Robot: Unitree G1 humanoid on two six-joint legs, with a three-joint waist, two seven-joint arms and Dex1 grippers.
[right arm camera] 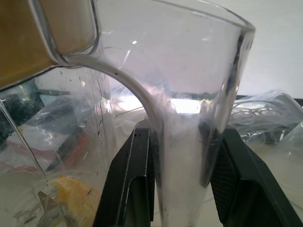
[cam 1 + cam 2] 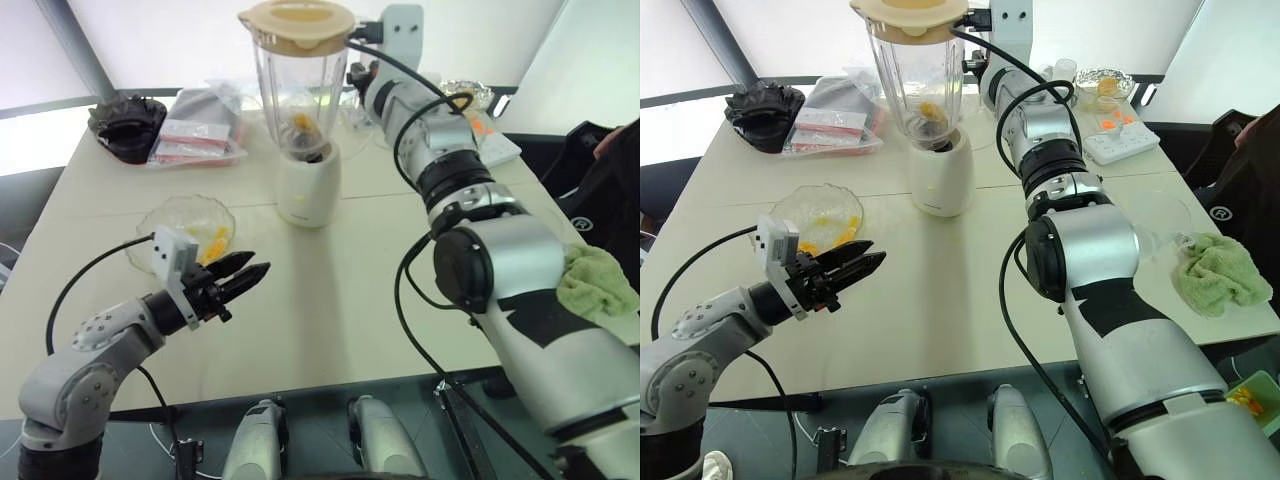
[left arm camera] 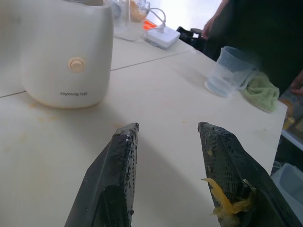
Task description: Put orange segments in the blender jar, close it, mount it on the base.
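Observation:
The blender jar (image 2: 300,85) is held just over the cream base (image 2: 308,188) at the middle back of the table, with a cream-yellow lid (image 2: 297,25) on top. Orange segments (image 2: 300,123) lie at its bottom by the blade hub. My right gripper (image 1: 184,137) reaches in from the right and is shut on the jar's clear side handle (image 1: 182,109), one finger on each side. My left gripper (image 2: 255,265) hangs open and level over the front left of the table, beside a shallow glass bowl (image 2: 170,215) holding more orange segments (image 2: 215,240). A bit of pulp (image 3: 227,203) sticks to one left finger.
A black object (image 2: 128,125) and plastic packets (image 2: 200,130) lie at the back left. At the right are a white power strip (image 2: 1120,135), a clear measuring cup (image 2: 1155,220) and a green cloth (image 2: 1220,275). A person (image 3: 265,38) stands past the right edge.

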